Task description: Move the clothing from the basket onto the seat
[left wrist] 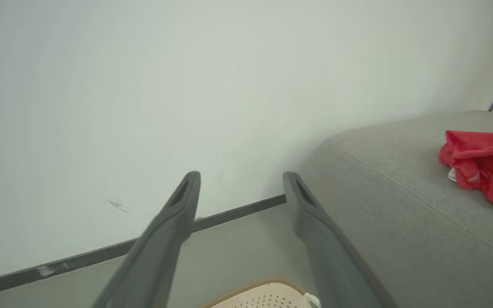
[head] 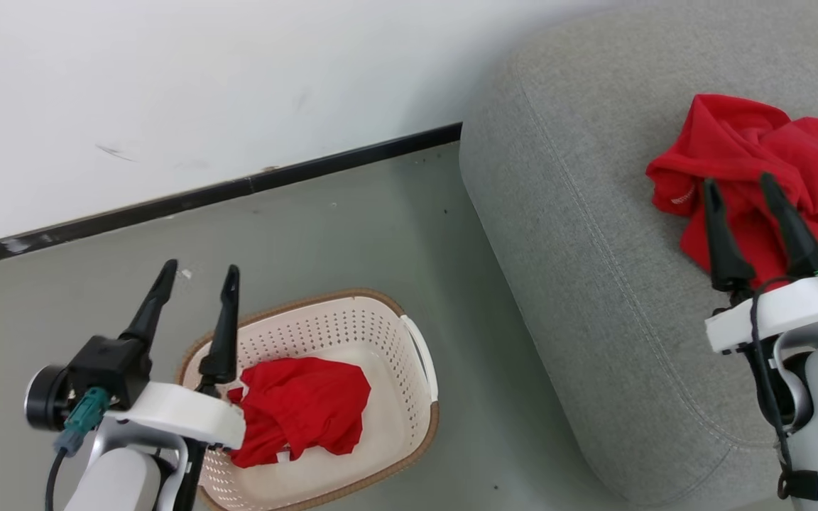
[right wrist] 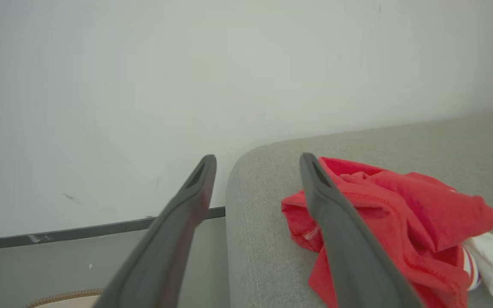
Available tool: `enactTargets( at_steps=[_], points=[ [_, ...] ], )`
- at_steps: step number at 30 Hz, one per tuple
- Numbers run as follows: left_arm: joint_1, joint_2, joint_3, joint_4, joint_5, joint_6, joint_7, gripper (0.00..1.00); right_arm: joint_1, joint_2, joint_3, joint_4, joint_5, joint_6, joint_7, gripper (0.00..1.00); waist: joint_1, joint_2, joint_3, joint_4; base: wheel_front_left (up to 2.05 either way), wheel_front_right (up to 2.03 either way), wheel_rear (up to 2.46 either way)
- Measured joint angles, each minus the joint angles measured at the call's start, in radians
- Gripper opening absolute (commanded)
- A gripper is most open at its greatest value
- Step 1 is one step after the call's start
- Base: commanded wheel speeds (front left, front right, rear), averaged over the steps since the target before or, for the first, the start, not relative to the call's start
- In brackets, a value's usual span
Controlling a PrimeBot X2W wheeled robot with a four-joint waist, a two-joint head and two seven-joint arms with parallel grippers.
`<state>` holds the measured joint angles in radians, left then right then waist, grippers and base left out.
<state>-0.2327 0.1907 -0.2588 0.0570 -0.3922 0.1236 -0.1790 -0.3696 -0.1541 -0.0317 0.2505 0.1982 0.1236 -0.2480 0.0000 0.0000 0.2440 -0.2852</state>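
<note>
One red garment (head: pixel 306 408) lies crumpled inside the cream basket (head: pixel 395 355) on the floor at the lower left. My left gripper (head: pixel 199 273) hovers open above the basket's left rim, with nothing between its fingers (left wrist: pixel 178 209). A second red garment with white stripes (head: pixel 750 156) lies bunched on the grey seat (head: pixel 579 234) at the right. My right gripper (head: pixel 739 184) is open just above that garment's near edge, holding nothing. In the right wrist view the garment (right wrist: pixel 400 214) lies past the right finger (right wrist: pixel 328 201).
A white wall (head: pixel 203 85) with a black baseboard (head: pixel 238 188) runs behind the grey floor (head: pixel 352 234). A floor gap separates the basket from the seat's rounded front corner. The basket's rim (left wrist: pixel 263 284) shows under the left gripper.
</note>
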Motion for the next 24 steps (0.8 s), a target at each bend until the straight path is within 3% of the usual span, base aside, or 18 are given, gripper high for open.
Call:
enactTargets(
  at_steps=[12,24],
  points=[
    [0.085,-0.003,0.082,0.046,-0.043,0.041,-0.035,1.0,0.045,0.028,0.087,-0.049,-0.069,0.0,0.0,1.0,0.0,0.0,-0.068,0.062,0.0,0.0,0.0],
    [0.17,-0.016,0.124,0.078,-0.074,0.059,-0.053,1.0,0.148,0.064,0.065,-0.092,-0.137,0.0,0.0,1.0,0.0001,0.0,-0.133,0.121,0.0,0.0,0.0]
  ],
)
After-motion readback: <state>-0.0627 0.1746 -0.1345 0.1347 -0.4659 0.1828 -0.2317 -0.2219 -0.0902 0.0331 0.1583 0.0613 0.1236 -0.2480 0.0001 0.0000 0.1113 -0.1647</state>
